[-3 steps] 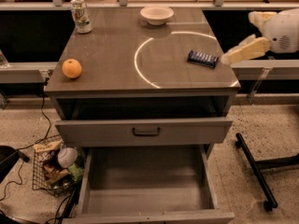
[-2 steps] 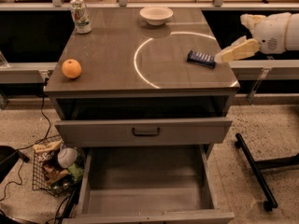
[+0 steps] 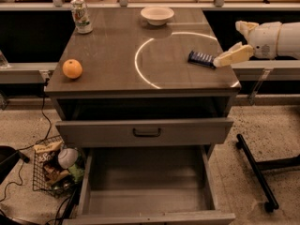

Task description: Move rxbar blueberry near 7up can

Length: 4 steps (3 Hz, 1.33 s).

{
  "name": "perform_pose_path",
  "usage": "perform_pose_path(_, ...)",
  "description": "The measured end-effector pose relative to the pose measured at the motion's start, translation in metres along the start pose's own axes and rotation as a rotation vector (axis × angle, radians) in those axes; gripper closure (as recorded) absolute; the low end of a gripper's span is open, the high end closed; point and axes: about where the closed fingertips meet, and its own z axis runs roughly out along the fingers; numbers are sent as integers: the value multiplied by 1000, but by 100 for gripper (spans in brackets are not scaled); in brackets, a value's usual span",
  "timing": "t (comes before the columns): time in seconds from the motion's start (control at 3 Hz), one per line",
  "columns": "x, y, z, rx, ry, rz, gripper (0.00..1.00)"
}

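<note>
The rxbar blueberry (image 3: pixel 201 59), a flat dark blue bar, lies on the right side of the grey cabinet top (image 3: pixel 112 60), inside a white arc. The 7up can (image 3: pixel 81 16) stands upright at the far left corner, well away from the bar. My gripper (image 3: pixel 228 43) reaches in from the right edge and is open. Its lower cream finger (image 3: pixel 233 55) has its tip at the bar's right end, and the upper finger (image 3: pixel 244 27) is above and behind. Nothing is held.
A white bowl (image 3: pixel 157 15) sits at the back centre and an orange (image 3: pixel 72 69) near the left front edge. The upper drawer (image 3: pixel 145 131) is slightly out and the bottom drawer (image 3: pixel 145 186) is pulled wide open. A wire basket (image 3: pixel 54 165) stands on the floor at left, and a black stand leg (image 3: pixel 255 170) at right.
My gripper has moved left and down, bringing its lower fingertip up to the bar's right end. The bar, can, bowl and orange have not moved.
</note>
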Motion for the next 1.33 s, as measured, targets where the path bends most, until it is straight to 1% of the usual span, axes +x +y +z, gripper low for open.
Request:
perform_pose_path(0.33, 12, -7, 11, -40, -56, 35, 0)
perform_pose_path(0.67, 22, -11, 19, -72, -84, 65, 0)
perform_pose_path(1.0, 34, -16, 24, -63, -73, 83, 0)
perform_pose_path(1.33, 48, -17, 35, -70, -74, 106, 0)
